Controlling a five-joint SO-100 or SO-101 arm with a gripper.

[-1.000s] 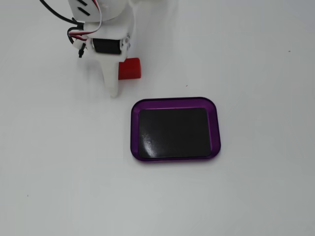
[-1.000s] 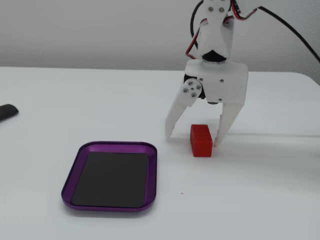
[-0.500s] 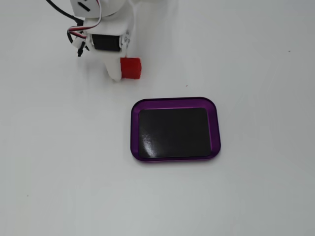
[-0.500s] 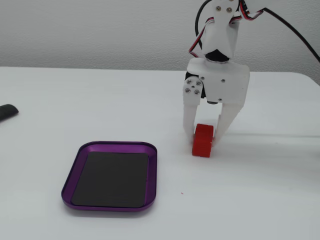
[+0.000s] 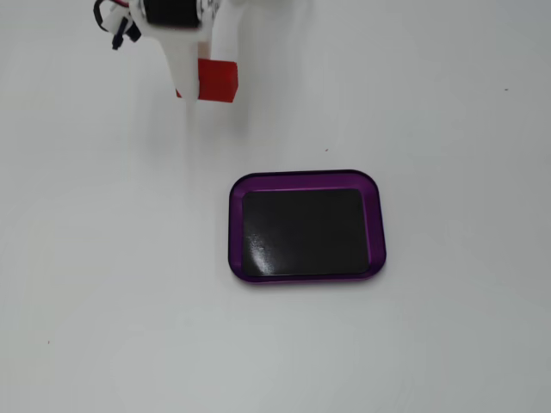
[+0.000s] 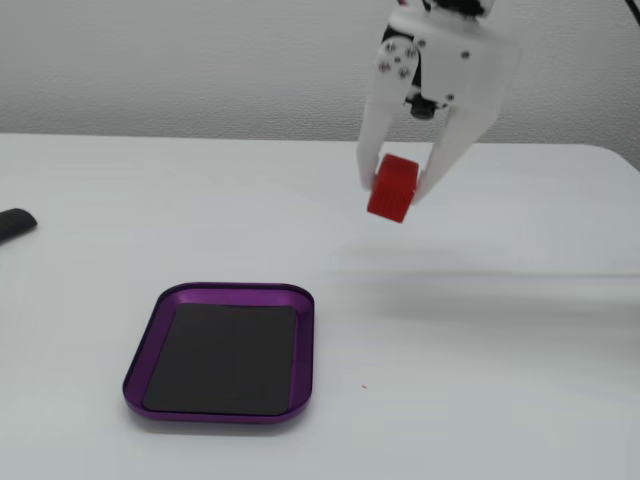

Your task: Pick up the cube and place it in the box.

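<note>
Cube (image 6: 393, 187): red, matt, finely ridged faces. Box (image 6: 148, 345): translucent purple rim, plastic-like; glossy black bottom showing a light reflection. Gripper (image 6: 396, 190): white matt plastic shells with metal screws. Table (image 5: 448, 344): white, smooth, faintly sheened.

Tabletop (image 6: 520, 380) bare between claw (image 6: 392, 190), upper centre, and box (image 6: 137, 372), lower left. Box interior clear. Dark object (image 6: 14, 224), left edge, possibly a remote, well apart.

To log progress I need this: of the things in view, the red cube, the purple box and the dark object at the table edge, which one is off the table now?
The red cube: the claw holds it in the air; the purple box and the dark object rest on the table.
</note>
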